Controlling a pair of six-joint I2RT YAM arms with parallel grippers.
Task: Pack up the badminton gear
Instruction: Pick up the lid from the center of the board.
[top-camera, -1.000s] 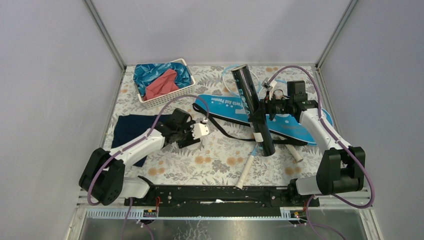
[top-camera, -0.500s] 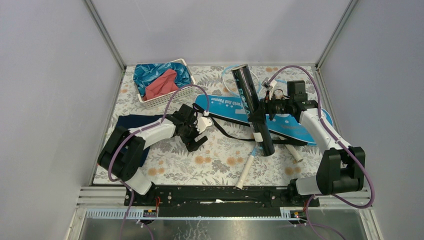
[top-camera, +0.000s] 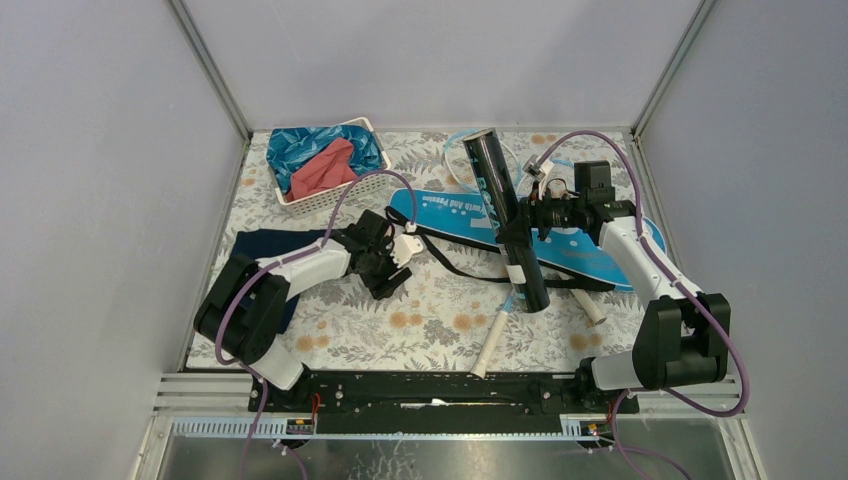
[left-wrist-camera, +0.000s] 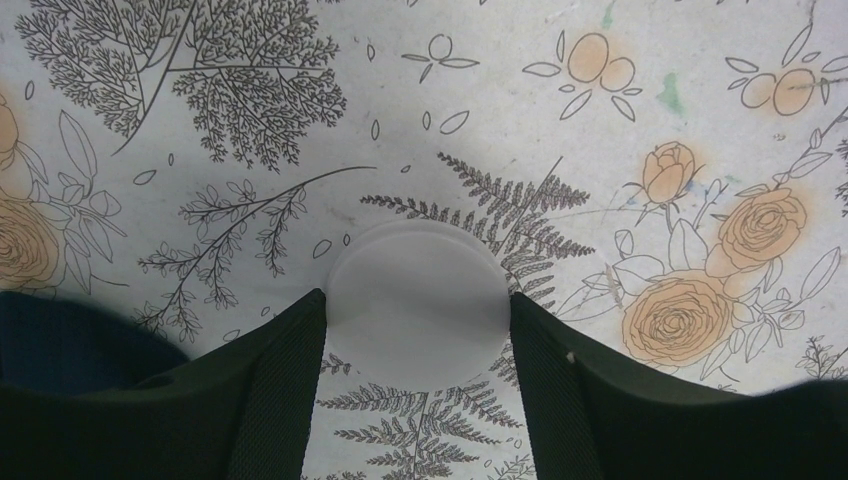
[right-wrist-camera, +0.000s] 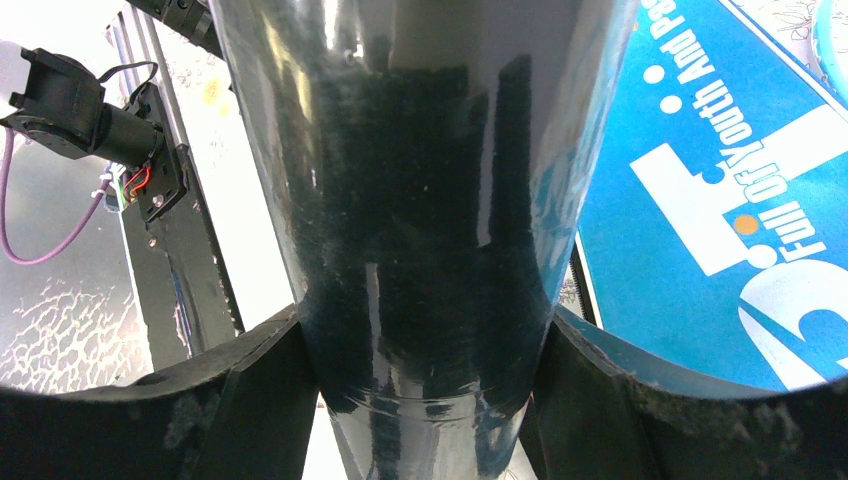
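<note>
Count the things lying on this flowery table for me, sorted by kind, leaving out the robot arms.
Rackets: 2
Black tube: 1
Blue bag: 1
White round disc: 1
White basket: 1
Cloths: 3 (blue, red, navy)
Total: 9

"Where's the black tube?"
"Slanted across the flat blue bag, with the right fingers clamped on it."
"Rackets?"
"Two white handles stick out near its lower end. The left fingers are closing on a white round cap."
</note>
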